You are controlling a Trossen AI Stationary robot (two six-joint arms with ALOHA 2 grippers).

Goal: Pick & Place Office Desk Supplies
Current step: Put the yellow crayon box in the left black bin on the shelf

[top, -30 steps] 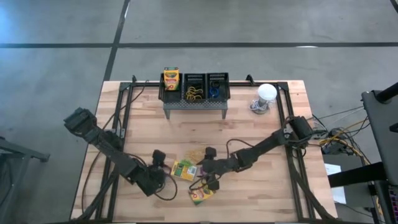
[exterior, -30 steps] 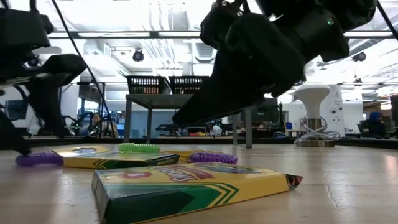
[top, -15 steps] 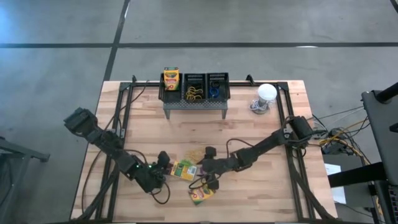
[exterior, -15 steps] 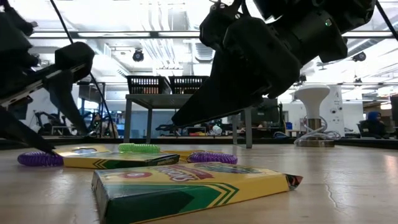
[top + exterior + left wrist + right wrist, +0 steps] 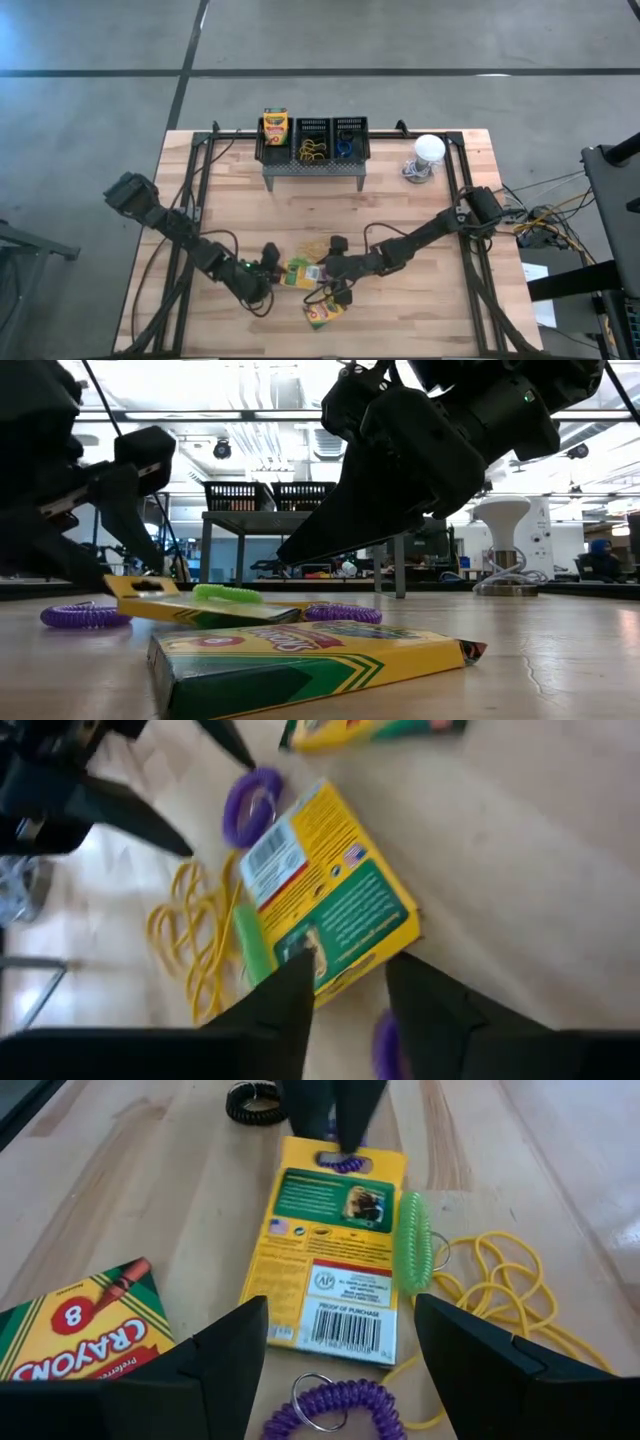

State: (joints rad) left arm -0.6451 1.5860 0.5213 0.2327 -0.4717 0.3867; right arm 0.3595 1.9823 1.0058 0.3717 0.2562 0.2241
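Two flat yellow-and-green cardboard crayon boxes sit at the near side of the wooden counter (image 5: pixel 420 320). The closest box (image 5: pixel 300 655) lies flat. The second box (image 5: pixel 190 605) is tilted, one short end raised between the closing fingers of the left end effector (image 5: pixel 350 970). They may catch only the glossy edge near a corner, so the light carton could swivel or slide free as it rises. A soft green plastic coil (image 5: pixel 228 596) rests against its long side and may be dragged along. A purple coil (image 5: pixel 85 617) lies just beside it, and thin tangled yellow loops (image 5: pixel 500 1270) could snag a finger. The right end effector (image 5: pixel 340 1320) hovers over the same box with its jaws spread wide and nothing held, so the arms crowd each other and might collide. At the far edge, three small black mesh bins (image 5: pixel 312 138) sit on a grey perforated metal stand (image 5: pixel 312 168).
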